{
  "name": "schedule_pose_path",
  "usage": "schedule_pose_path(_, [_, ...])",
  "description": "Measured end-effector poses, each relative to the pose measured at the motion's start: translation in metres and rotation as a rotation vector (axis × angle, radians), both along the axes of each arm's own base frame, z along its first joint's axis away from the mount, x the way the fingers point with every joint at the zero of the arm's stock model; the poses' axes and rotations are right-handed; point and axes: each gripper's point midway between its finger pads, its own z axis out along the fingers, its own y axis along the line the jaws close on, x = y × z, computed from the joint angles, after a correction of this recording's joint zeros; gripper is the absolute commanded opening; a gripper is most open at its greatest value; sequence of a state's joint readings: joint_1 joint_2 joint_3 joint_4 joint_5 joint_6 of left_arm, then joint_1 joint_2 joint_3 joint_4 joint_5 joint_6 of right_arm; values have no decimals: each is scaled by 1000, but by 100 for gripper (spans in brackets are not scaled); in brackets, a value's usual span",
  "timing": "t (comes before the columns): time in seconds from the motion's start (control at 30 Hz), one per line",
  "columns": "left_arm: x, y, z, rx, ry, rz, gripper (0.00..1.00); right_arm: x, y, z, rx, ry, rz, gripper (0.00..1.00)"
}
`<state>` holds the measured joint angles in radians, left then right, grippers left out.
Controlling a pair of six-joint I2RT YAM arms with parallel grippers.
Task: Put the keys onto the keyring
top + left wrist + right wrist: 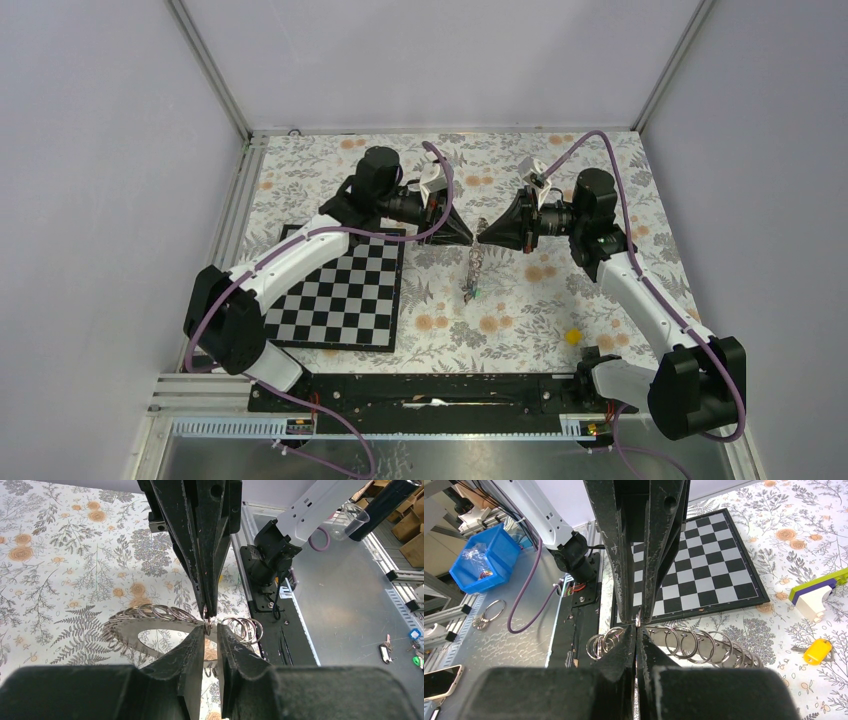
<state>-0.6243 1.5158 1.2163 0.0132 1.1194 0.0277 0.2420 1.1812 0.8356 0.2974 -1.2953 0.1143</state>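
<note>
The keyring [473,270], a flat jagged metal loop strung with small split rings, hangs above the table between my two gripper tips; a small green bit shows at its lower end. It also shows in the left wrist view [145,622] and the right wrist view [709,645]. My right gripper [484,236] is shut on a small ring at the keyring's top edge [637,628]. My left gripper [470,238] meets it tip to tip, its jaws a narrow gap apart around that same ring [210,630]. A yellow-headed key [572,336] lies on the cloth at the right [817,651].
A black-and-white chessboard [340,290] lies on the floral cloth under the left arm. A green, purple and white block piece [819,587] lies near the yellow key. The black base rail [440,390] runs along the near edge.
</note>
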Motion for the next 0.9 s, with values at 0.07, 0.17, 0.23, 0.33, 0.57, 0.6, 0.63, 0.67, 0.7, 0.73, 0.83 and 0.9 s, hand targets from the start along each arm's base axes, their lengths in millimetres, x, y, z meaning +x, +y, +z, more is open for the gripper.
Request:
schedule_pose_path(0.07, [0,-1,1,-4,0,-1,20,0,0,-1,0,1,0,0])
schedule_pose_path(0.17, [-1,-2,2,-5,3,-4,17,0,0,-2,-1,4,0,0])
schedule_pose_path(0.23, [-2,-2,2,-6,6,-5,15,0,0,-2,-1,3,0,0])
schedule_pose_path(0.33, [-2,-4,1,-6,8,-8,12,0,0,-2,-1,3,0,0])
schedule_pose_path(0.57, [-2,-5,0,-3,17,-9,0,0,0,-2,-1,-1,1,3])
schedule_pose_path(0.6, [-2,-5,-1,-1,19,-6,0,0,0,-3,-2,-4,0,8])
schedule_pose_path(0.63, [-2,-5,-2,3,19,-3,0,0,0,-3,-3,-8,-1,12])
schedule_pose_path(0.67, [-1,-4,-3,9,18,2,0,1,-1,-5,-7,-9,-4,19])
schedule_pose_path(0.7, [0,-4,-5,20,16,9,0,2,-1,-7,-13,-10,-10,25])
schedule_pose_path(0.73, [1,-3,-8,36,11,20,0,2,-1,-10,-20,-10,-15,30])
schedule_pose_path(0.83, [3,0,-17,96,7,45,0,7,-4,-19,-54,-23,-46,42])
schedule_pose_path(0.9, [4,1,-19,139,-4,60,0,11,-6,-24,-81,-38,-69,45])
